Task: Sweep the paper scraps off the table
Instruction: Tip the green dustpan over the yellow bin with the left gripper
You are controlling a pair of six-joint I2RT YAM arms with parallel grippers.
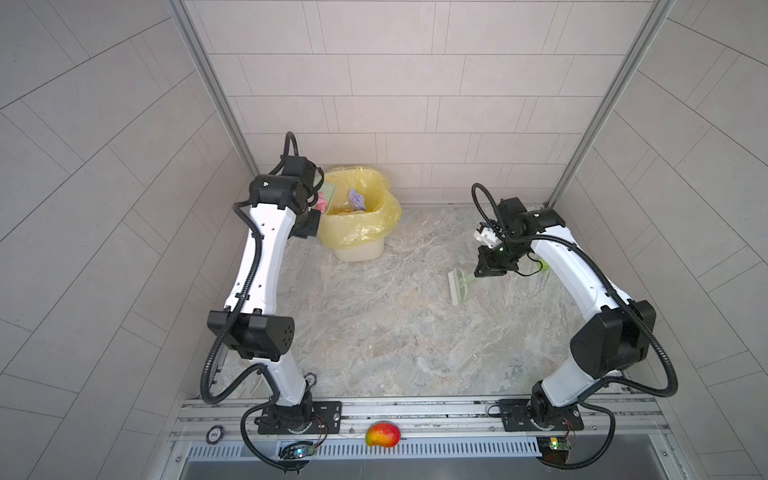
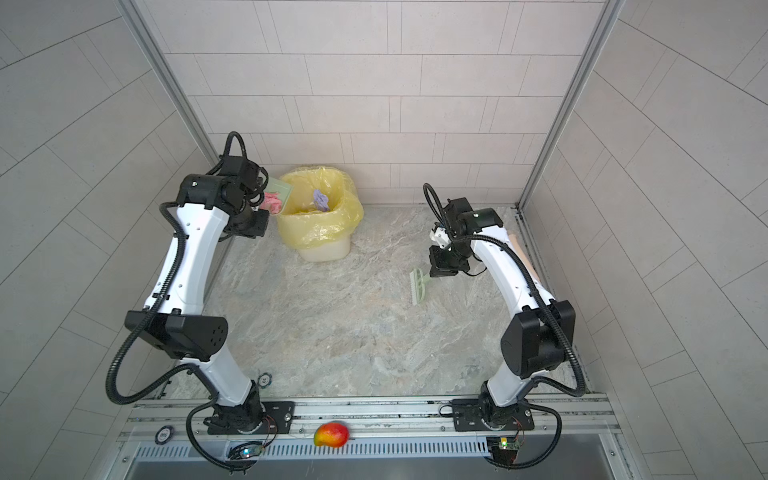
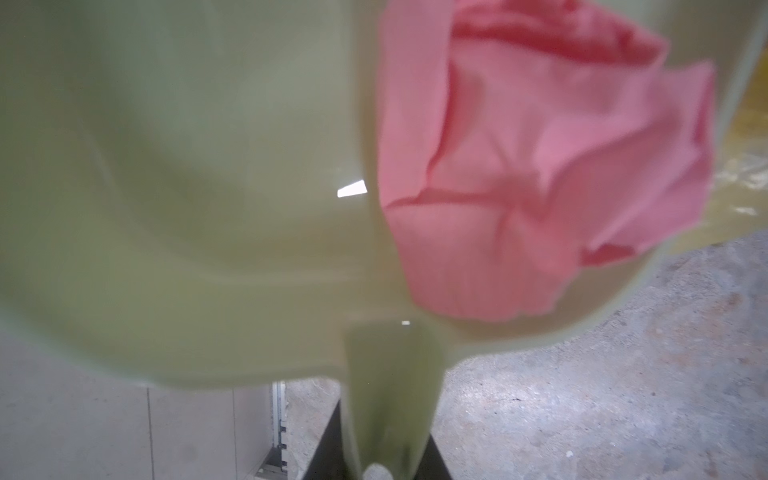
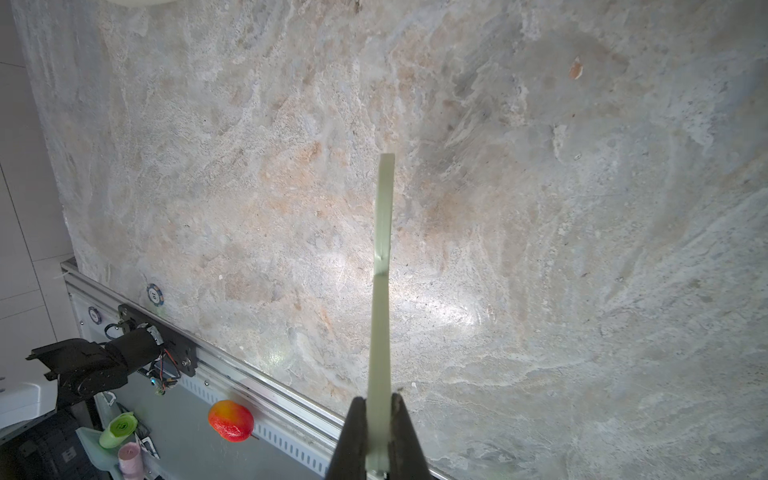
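Left claw (image 3: 390, 453) aloft, tilted dustpan (image 3: 187, 187) at bin (image 1: 359, 249) rim

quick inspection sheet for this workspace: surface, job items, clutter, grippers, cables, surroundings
surface: marble table, no loose scraps seen on it
job's things: pink paper scrap lies in the green dustpan, held at the rim of the yellow-lined bin; lavender scrap inside the bin
clutter: mango on the front rail; two round chips by the front-left corner
grippers: left gripper shut on the dustpan handle; right gripper shut on the green brush
cables: black corrugated conduits loop along both arms
surroundings: pale tiled walls on three sides
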